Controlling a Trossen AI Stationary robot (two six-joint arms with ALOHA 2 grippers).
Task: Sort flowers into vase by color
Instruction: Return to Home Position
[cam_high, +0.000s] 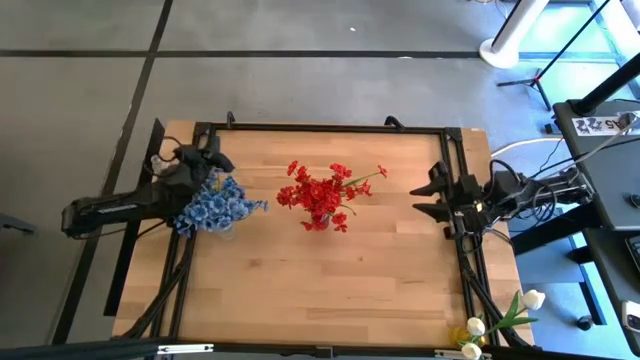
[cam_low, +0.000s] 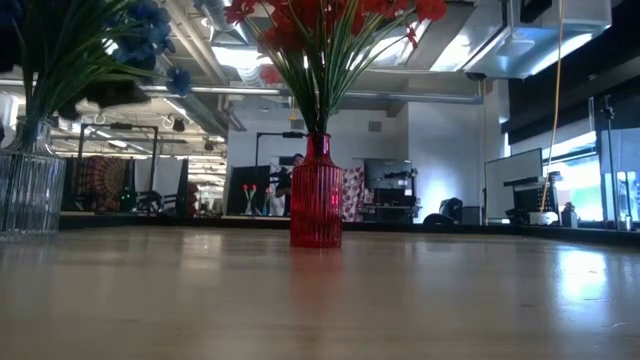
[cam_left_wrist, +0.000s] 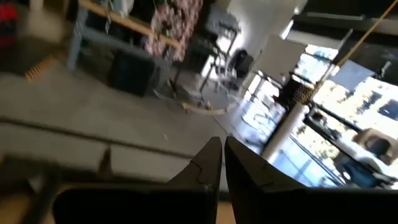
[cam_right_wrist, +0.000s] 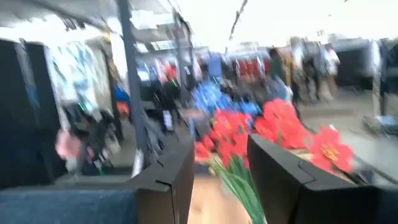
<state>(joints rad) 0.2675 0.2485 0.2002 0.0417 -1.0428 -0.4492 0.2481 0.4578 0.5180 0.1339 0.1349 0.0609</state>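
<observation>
Red flowers (cam_high: 322, 194) stand in a red ribbed vase (cam_low: 316, 206) at the table's middle. Blue flowers (cam_high: 214, 205) stand in a clear ribbed vase (cam_low: 27, 190) toward the left side. My left gripper (cam_high: 212, 160) is just beyond the blue bunch, toward the far edge; its fingers (cam_left_wrist: 221, 149) are shut on nothing and point off the table's far side. My right gripper (cam_high: 420, 196) waits at the right edge, open, facing the red flowers (cam_right_wrist: 249, 134) with the blue flowers (cam_right_wrist: 211, 96) behind them. White flowers (cam_high: 502, 320) stand in a yellow vase at the table's near right corner.
A dark metal frame (cam_high: 320, 127) runs along the table's edges. Bare wood (cam_high: 320, 280) spreads across the near half of the table. Cables and stands (cam_high: 560, 190) crowd the floor to the right of the table.
</observation>
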